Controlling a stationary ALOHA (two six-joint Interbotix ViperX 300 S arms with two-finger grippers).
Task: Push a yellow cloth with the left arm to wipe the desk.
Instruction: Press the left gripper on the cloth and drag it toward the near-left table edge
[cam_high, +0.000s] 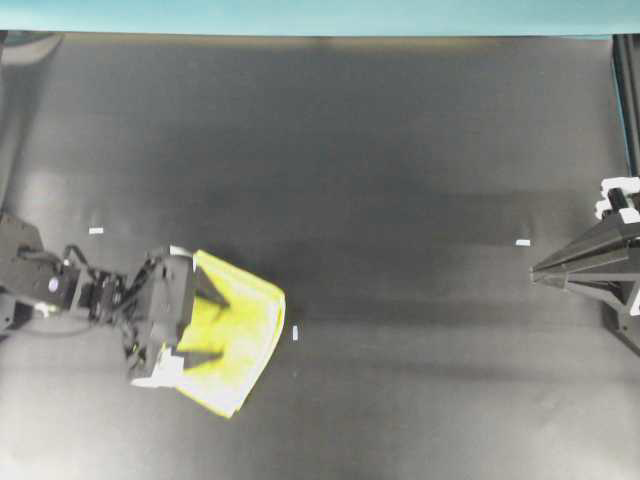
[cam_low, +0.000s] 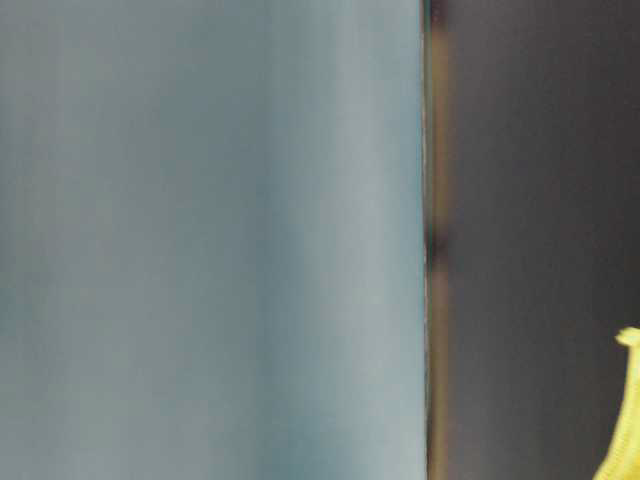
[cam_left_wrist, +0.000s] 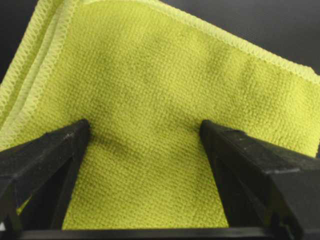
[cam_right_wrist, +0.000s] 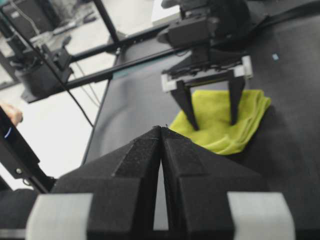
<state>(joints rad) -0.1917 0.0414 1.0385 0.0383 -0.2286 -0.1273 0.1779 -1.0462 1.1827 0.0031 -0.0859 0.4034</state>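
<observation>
The yellow cloth (cam_high: 248, 325) lies folded and turned cornerwise on the black desk (cam_high: 350, 150), at the lower left of the overhead view. The left arm (cam_high: 60, 290) reaches in from the left edge. Its gripper, my left gripper (cam_high: 213, 325), stands open over the cloth. In the left wrist view both fingertips (cam_left_wrist: 82, 127) rest on the cloth (cam_left_wrist: 160, 75), spread wide, and the fabric dents around them. My right gripper (cam_high: 537, 272) hovers at the far right edge, shut with nothing in it (cam_right_wrist: 161, 128). From the right wrist view the cloth (cam_right_wrist: 252, 112) shows under the left gripper (cam_right_wrist: 214, 124).
Small white tape marks (cam_high: 295, 333) (cam_high: 96, 230) (cam_high: 522, 242) dot the desk. A teal border strip (cam_high: 300, 15) runs along the far edge. The table-level view is blurred, showing a large pale teal-grey area, dark desk (cam_low: 540, 200) and a corner of the cloth (cam_low: 625, 420).
</observation>
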